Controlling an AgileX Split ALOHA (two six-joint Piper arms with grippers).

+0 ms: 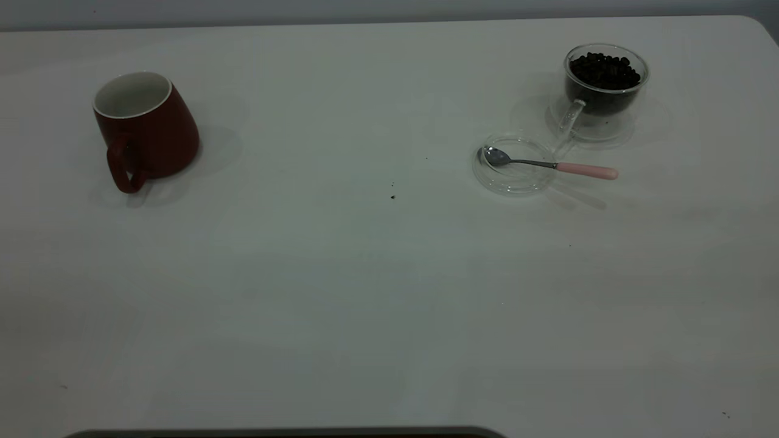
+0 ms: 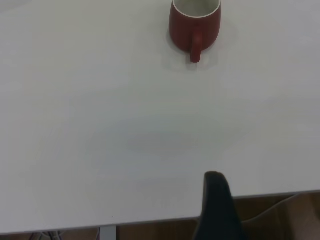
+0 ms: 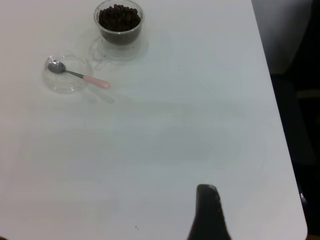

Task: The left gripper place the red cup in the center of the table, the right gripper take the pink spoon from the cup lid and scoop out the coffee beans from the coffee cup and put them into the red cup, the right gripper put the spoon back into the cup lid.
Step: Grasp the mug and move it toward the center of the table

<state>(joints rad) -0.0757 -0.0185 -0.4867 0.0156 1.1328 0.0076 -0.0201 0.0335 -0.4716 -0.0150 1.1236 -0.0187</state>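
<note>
The white table (image 1: 341, 292) carries a few dark specks; the left gripper (image 2: 216, 207) and right gripper (image 3: 207, 212) show only as dark shapes, so their jaws cannot be judged.

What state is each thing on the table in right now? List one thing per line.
red cup: upright, empty, at the table's left, untouched.
coffee cup: upright on its saucer, full of coffee beans.
cup lid: flat on the table.
pink spoon: bowl in the lid, handle outside it.
left tool, right tool: far back, holding nothing.
</note>
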